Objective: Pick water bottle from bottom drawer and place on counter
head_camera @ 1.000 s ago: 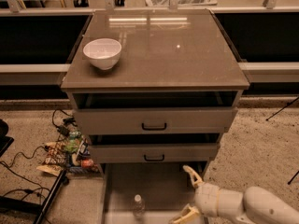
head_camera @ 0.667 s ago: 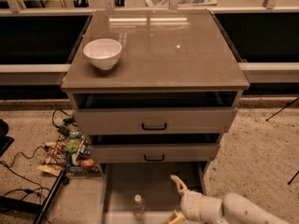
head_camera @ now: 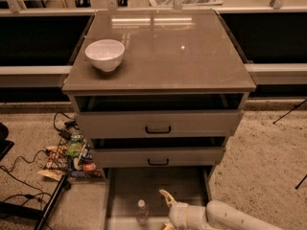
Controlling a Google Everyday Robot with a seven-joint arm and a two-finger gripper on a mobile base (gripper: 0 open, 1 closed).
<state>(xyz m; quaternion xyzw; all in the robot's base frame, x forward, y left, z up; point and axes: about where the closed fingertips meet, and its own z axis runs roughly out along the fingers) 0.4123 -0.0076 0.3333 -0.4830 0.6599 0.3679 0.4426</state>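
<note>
The water bottle [head_camera: 141, 211] stands upright in the open bottom drawer [head_camera: 184, 186], near its front, its white cap showing. My gripper [head_camera: 165, 210] reaches in from the lower right, just right of the bottle and apart from it. One yellowish finger [head_camera: 166, 197] points up and back; the other is cut off at the frame's bottom edge, so the gripper is open. The counter [head_camera: 177, 51] is the glossy grey-brown top of the cabinet, well above the gripper.
A white bowl [head_camera: 104, 54] sits at the counter's left. The two upper drawers [head_camera: 158, 124] with black handles stick out slightly above the bottom drawer. Snack packets and cables [head_camera: 69, 156] lie on the floor at the left. A black stand leg [head_camera: 50, 205] crosses the lower left.
My gripper and arm have moved left inside the bottom drawer, from its right side to close beside the water bottle. The bottle has not moved.
</note>
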